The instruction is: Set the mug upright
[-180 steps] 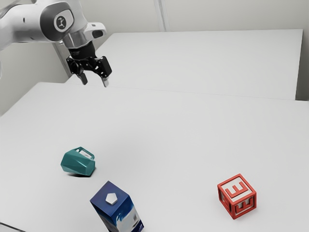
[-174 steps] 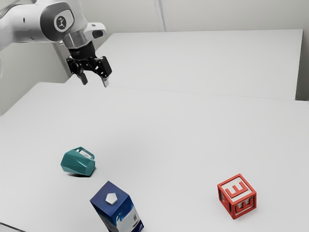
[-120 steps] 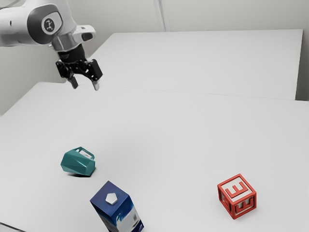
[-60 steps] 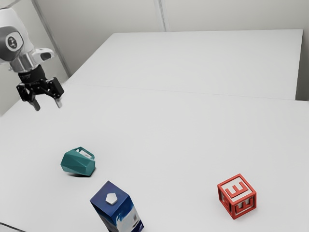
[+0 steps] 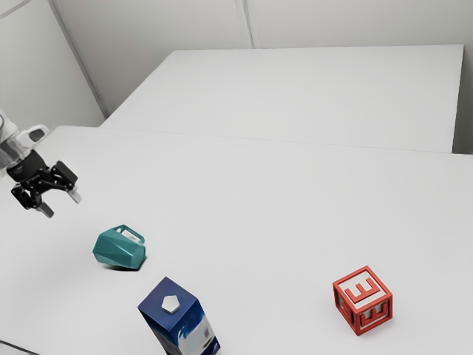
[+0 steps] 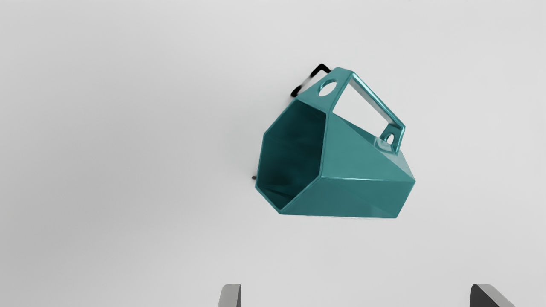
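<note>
plainly, the mug (image 5: 118, 249) lies on its side.
it rests at the exterior view's lower left; the gripper (image 5: 60, 204), by the left edge, hangs wide and empty, with grasping, turning and setting down left to do.

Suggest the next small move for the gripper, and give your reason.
I would probably ease the open gripper down and toward the teal mug, fingers kept apart. The mug lies on its side on the table, and the gripper hangs above the tabletop, off toward the exterior view's left, with nothing between its fingers.
</note>
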